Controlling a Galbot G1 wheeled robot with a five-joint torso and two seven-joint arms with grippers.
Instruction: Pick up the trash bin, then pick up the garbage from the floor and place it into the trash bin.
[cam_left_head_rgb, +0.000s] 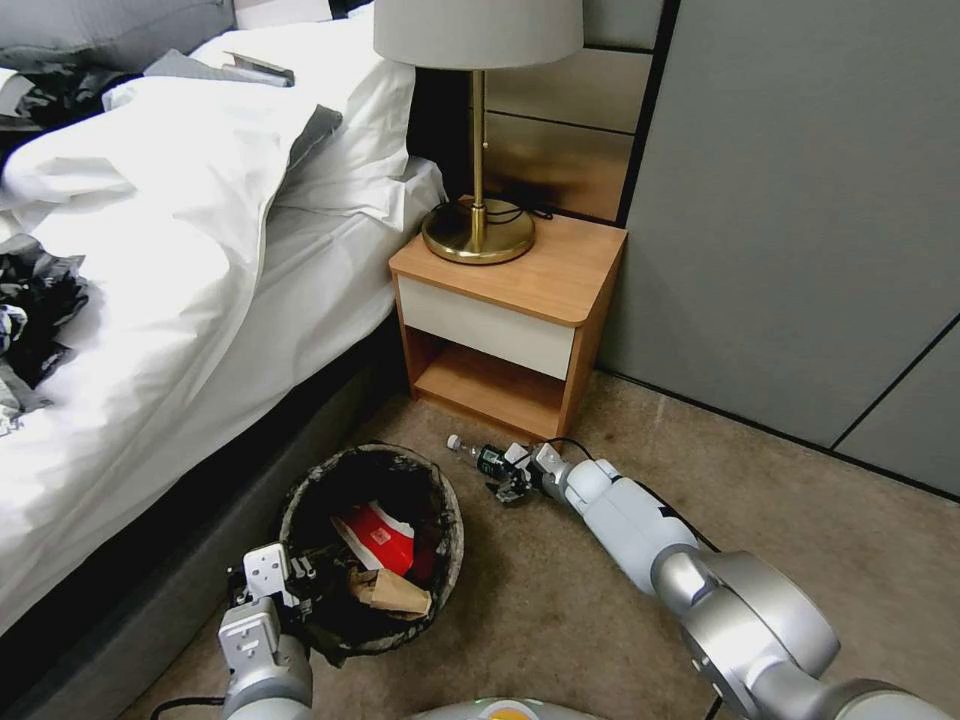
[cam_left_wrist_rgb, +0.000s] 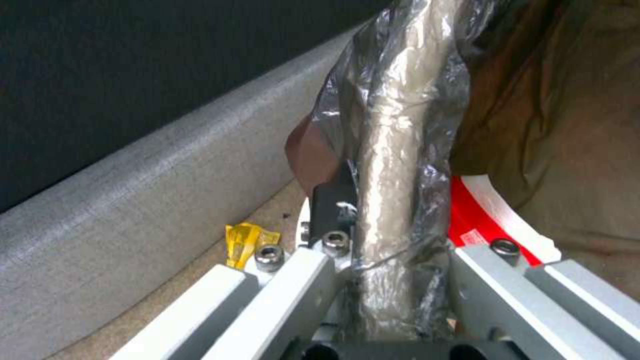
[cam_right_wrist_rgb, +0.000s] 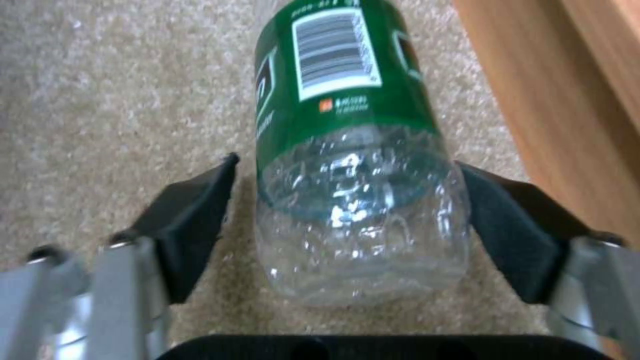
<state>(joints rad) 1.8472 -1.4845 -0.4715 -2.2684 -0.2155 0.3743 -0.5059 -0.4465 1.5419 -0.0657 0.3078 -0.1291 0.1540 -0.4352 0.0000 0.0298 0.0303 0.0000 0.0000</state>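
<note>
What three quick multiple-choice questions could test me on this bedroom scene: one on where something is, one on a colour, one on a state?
1. Where does the bottle lie?
A. on the bed
B. on the carpet before the nightstand
C. inside the trash bin

2. What colour is the bottle's label?
A. green
B. blue
C. orange

3. How are the right gripper's fingers?
A. shut tight with nothing between them
B. holding a lamp
C. open on either side of the bottle

Answers:
1 B, the head view shows it on the floor by the nightstand's foot.
2 A, the right wrist view shows green.
3 C, both pads stand apart from the bottle's sides.

Meanwhile the left gripper grips the trash bin by its rim.
</note>
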